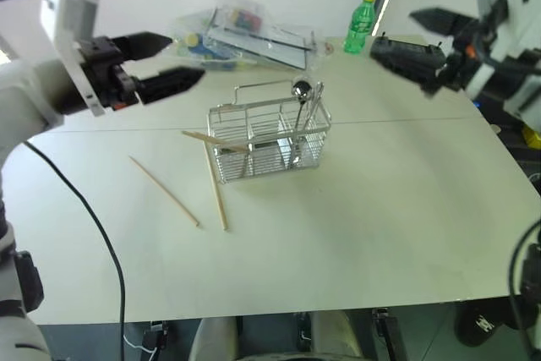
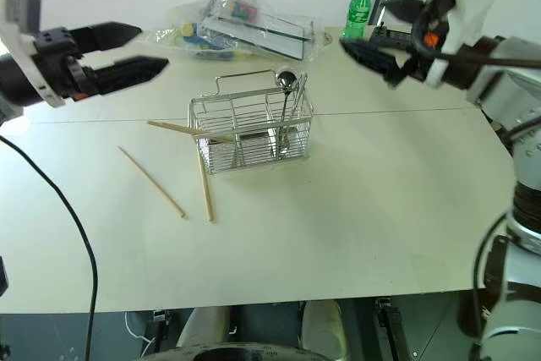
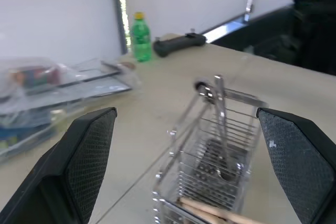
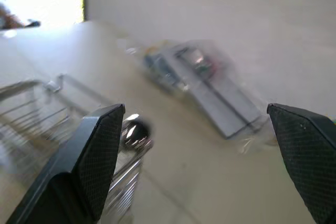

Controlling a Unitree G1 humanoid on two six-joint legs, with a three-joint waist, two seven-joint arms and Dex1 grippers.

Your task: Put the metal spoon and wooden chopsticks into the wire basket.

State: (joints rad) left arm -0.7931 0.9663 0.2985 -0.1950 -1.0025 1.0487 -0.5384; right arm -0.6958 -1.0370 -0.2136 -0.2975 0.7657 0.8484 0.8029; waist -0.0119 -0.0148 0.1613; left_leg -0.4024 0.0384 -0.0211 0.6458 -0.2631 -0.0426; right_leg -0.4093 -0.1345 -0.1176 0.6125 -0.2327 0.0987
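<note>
The small silver wire-mesh basket (image 1: 269, 143) with its thin looped handle stands on the pale table (image 1: 355, 226), toward the far edge and a little left of the middle. The slim metal spoon (image 1: 301, 90) with the round shiny bowl already stands in the basket's right-hand end, bowl up above the rim and leaning on the wire, so that half of the task looks done.

The pale tan wooden chopsticks are not all in. One chopstick (image 1: 215, 141) lies slanted across the basket's left end, one tip poking out past the wires; whether it truly sits inside a compartment or only rests on the rim is hard to tell. A second chopstick (image 1: 218, 192) lies on the table running from the basket's near-left corner toward the near edge, and a third (image 1: 164, 191) lies apart from it, further toward the left edge.

Both pincers hang well above the table with nothing in them. The left pincer (image 1: 165, 61) has its black fingers spread and hovers over the table's far left part; the right pincer (image 2: 372, 30) is likewise released, up near the far right corner. Lifted clear like this, they leave the basket unobstructed, and the left one seems better placed for the loose sticks.
</note>
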